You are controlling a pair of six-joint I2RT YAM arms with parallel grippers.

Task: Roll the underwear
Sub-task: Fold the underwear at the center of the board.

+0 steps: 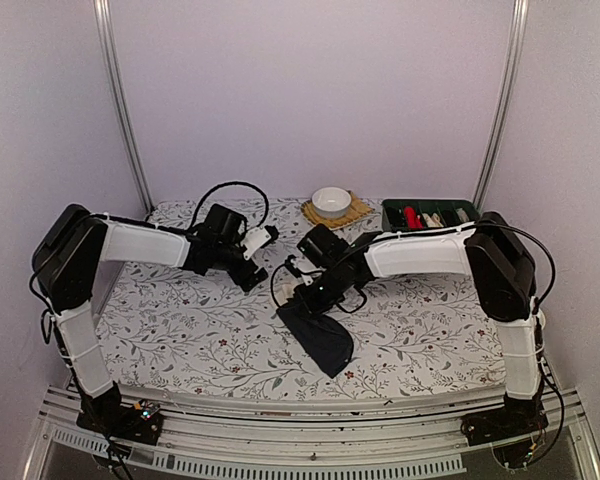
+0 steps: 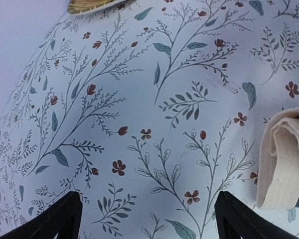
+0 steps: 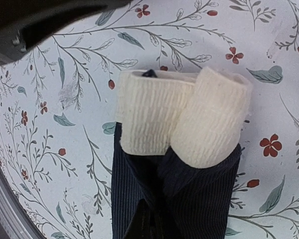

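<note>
The underwear (image 3: 179,189) is dark ribbed cloth with two cream ribbed ends (image 3: 189,114). In the right wrist view it fills the lower middle, bunched where my right gripper's jaws meet, and the fingers' dark tips show over the cloth. From above, my right gripper (image 1: 302,292) is shut on the upper end of the underwear (image 1: 322,338), which trails toward the near edge of the table. My left gripper (image 2: 149,219) is open over bare tablecloth, nothing between its black fingertips (image 2: 65,214). It hovers just left of the right one (image 1: 252,275). A cream end (image 2: 284,159) shows at its view's right edge.
A white bowl (image 1: 331,200) sits on a woven yellow mat (image 1: 352,213) at the back middle; the mat's edge (image 2: 89,5) also shows in the left wrist view. A green tray (image 1: 392,214) with several small items stands at the back right. Floral cloth (image 1: 180,330) covers the table.
</note>
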